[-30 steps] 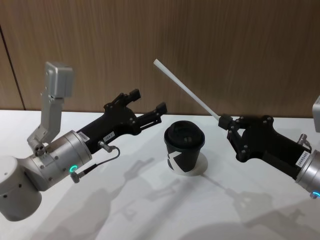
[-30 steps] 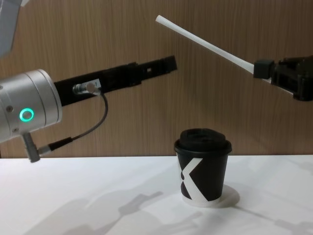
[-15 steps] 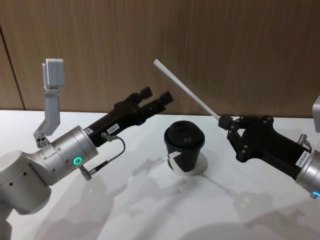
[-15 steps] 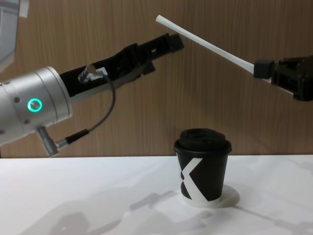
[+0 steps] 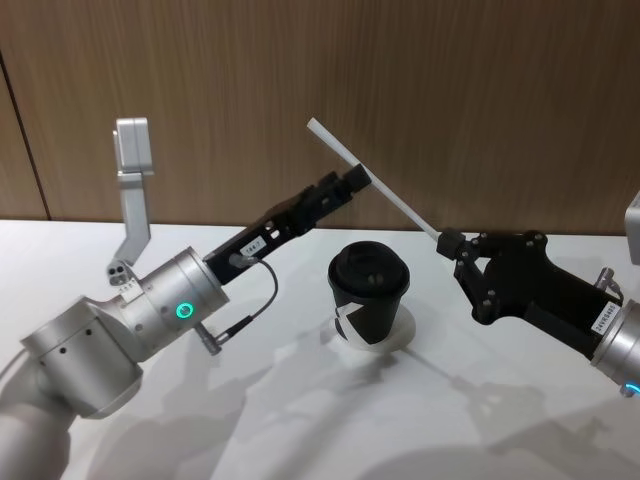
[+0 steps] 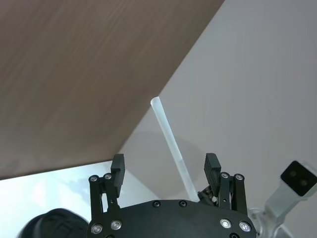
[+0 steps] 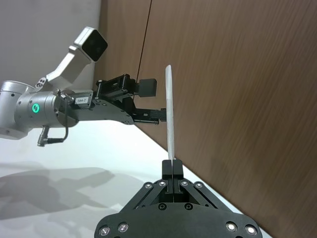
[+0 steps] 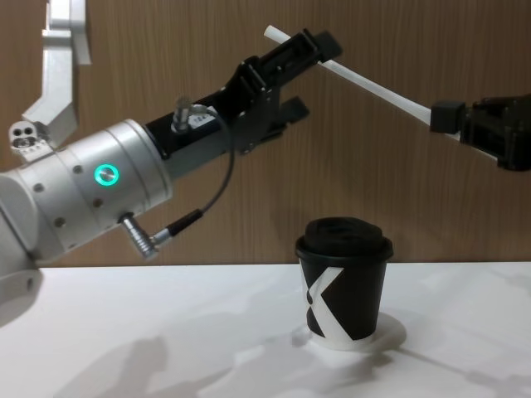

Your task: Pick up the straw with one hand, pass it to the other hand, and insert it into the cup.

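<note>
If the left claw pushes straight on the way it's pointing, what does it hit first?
The straw. It crosses between the fingers of the open left claw, while the right claw grips its lower end. Past it there seems to be only the wood wall, though depth is unclear.

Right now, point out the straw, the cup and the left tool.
straw (image 5: 400, 202): head view, bare middle of its shaft.
cup (image 8: 358, 303): chest view, black side wall beside the white mark.
left tool (image 6: 165, 166): left wrist view, midway between its fingertips.
</note>
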